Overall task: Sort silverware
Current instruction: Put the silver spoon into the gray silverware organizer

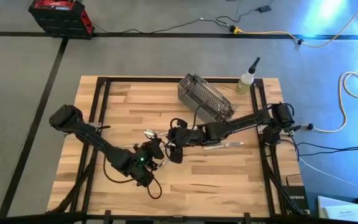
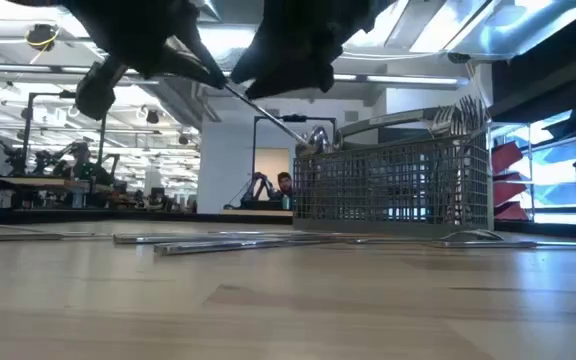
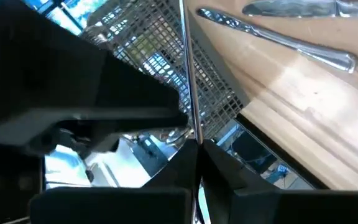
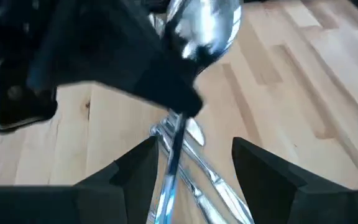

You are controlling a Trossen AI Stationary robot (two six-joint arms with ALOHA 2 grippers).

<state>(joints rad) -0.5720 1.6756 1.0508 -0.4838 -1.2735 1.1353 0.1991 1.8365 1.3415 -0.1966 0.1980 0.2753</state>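
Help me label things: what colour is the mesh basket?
Gray wire mesh; the mesh basket shows best in the low view.

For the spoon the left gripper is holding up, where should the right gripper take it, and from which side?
Probably the bare handle beyond the left gripper. It clamps the spoon near the bowl, and the slim handle runs free between the open fingers of the right gripper, so closing across it from the handle end looks best.
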